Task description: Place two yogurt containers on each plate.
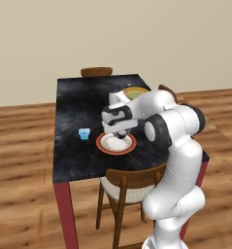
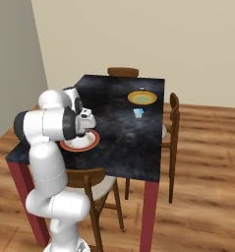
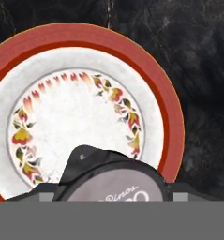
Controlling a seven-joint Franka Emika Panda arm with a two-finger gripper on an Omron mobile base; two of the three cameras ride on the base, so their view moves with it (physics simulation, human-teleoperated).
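A plain beige wall [image 1: 137, 34] is seen behind, and the floor [image 1: 20, 146] is laid in warm brown wood planks. A dark marbled table top [image 2: 124, 133] is carried on red legs [image 2: 149, 216]. Wooden chairs are drawn up: one at the far end [image 1: 96, 71], one at the near side with a pale seat cushion [image 1: 129, 187], another along the side [image 2: 173, 128].

We see even, diffuse rendered light with no clear source. A soft shadow lies under the table [image 1: 74, 160]; faint sheen marks its dark top. Both base views are slightly soft; the hand view is sharp, without glare or edge distortion.
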